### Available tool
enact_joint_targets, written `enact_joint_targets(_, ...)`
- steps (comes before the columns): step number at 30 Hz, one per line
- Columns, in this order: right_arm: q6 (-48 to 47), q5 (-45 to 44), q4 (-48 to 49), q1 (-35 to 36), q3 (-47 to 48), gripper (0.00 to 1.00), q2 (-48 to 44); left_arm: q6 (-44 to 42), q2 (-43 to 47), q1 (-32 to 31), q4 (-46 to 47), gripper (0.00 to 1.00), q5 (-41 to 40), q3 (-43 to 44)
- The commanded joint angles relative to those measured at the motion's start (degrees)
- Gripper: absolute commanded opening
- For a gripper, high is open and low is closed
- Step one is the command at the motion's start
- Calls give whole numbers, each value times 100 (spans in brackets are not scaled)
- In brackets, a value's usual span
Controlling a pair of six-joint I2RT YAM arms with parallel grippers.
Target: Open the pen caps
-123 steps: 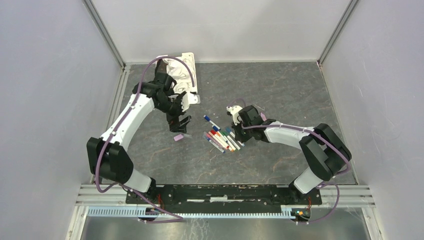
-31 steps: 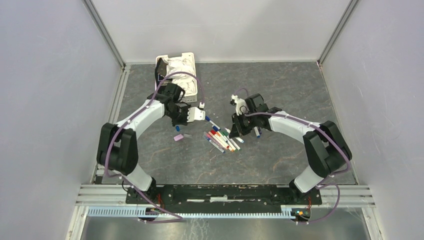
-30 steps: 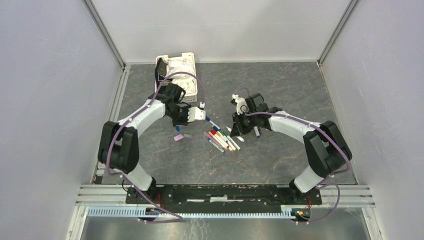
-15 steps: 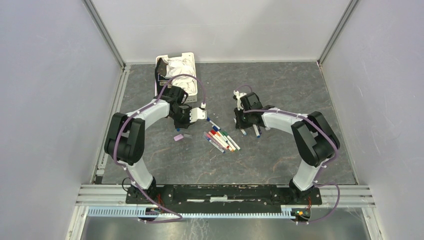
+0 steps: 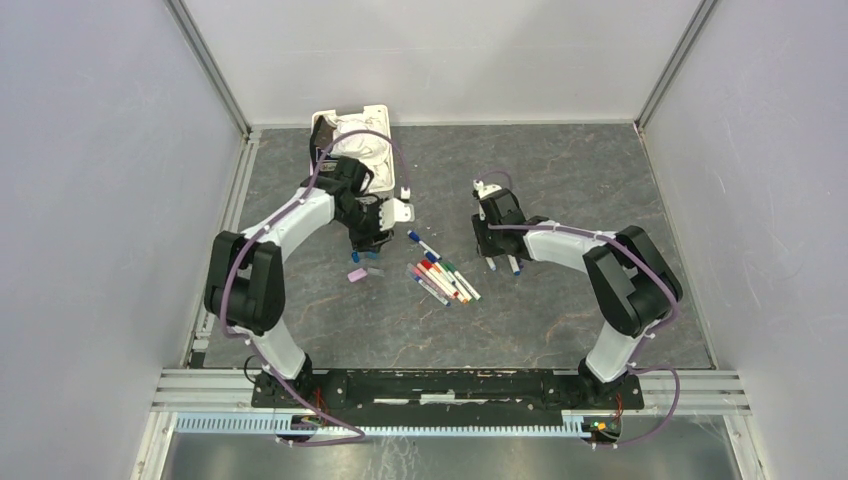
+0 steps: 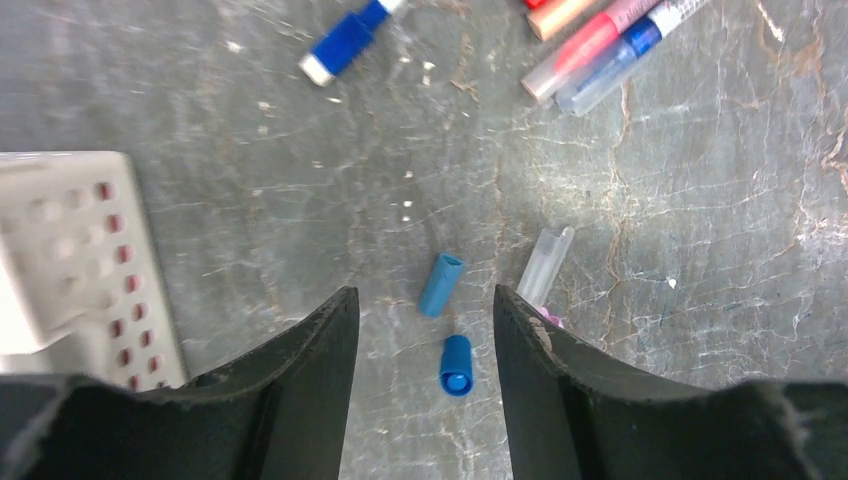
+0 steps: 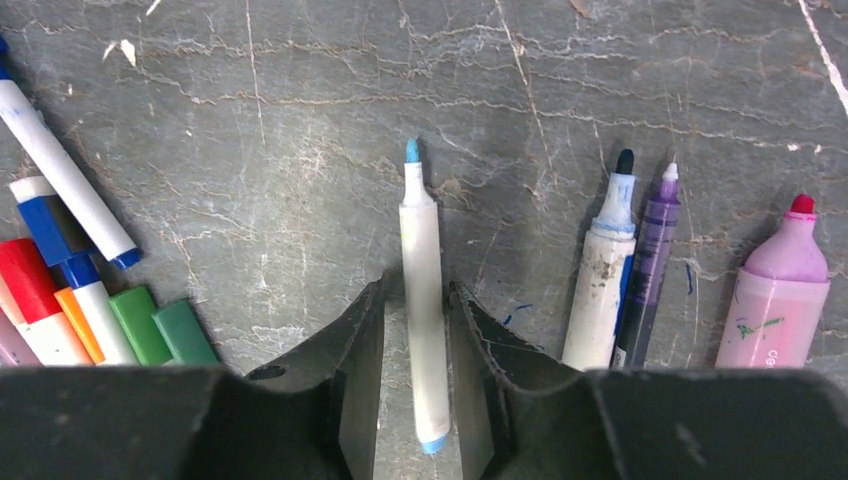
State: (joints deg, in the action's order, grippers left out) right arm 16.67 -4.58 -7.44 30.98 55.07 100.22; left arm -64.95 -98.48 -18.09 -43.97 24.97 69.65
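My left gripper (image 6: 425, 310) (image 5: 366, 244) hangs open over the table. Two loose blue pen caps lie under its gap: a light blue one (image 6: 441, 285) and a darker one (image 6: 456, 364). A clear cap (image 6: 545, 265) rests just right of them. My right gripper (image 7: 418, 300) (image 5: 489, 250) stands slightly open around a white uncapped pen (image 7: 424, 290) with a light blue tip. A thin gap shows on each side of the barrel. Capped pens (image 5: 440, 280) lie bunched between the arms, with red (image 7: 25, 275) and green caps (image 7: 150, 325) showing.
The white slotted basket (image 5: 385, 170) (image 6: 60, 250) with cloth stands at the back left, close to my left gripper. Uncapped pens lie right of the right gripper: a white one (image 7: 605, 270), a purple one (image 7: 650, 260) and a pink highlighter (image 7: 780, 290). A pink cap (image 5: 357, 274) lies near the left gripper.
The left gripper came down over the loose caps and is less wide open, and a blue cap now lies under it. The right gripper moved back and right, and its jaws loosened around the white pen.
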Motion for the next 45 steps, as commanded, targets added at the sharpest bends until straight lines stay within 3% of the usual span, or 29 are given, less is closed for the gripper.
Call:
enact_joint_targets(1,120,-413,-172,38,-172,36,-254,474,492,144,-469,59,580,698)
enact_joint_targets(2,129,-473,-209,38,-156,36,-317,523,542,165,-557,60,610,827)
enact_joint_targets(5,132,-774,-325,136,-11,37,-551,417,706,166,-982,80,579,1205)
enact_joint_targets(11,-178,-792,-520,552,904,43,-579,324,1229,202,-1198,85,316,1636)
enact_joint_targets(15,-462,-140,-612,855,1683,48,-100,891,1688,358,-540,86,507,1608)
enact_joint_targets(18,-672,235,-742,1009,2202,51,371,1575,1822,393,-79,99,337,1676)
enact_joint_targets(23,-885,632,-874,1153,2773,52,1093,2155,1824,480,-46,100,215,1807)
enact_joint_targets(31,-1130,624,-1060,1210,3212,52,1805,3322,2370,746,939,100,-296,1425)
enact_joint_targets(34,-1157,543,-1023,1221,3190,47,1875,3167,2554,755,1076,100,-246,1174)
enact_joint_targets(40,-1219,532,-967,1203,3192,39,2067,2568,2397,752,76,100,638,1236)
enact_joint_targets(45,-1209,519,-952,1211,3249,34,2224,2329,2437,745,-137,100,1091,909)
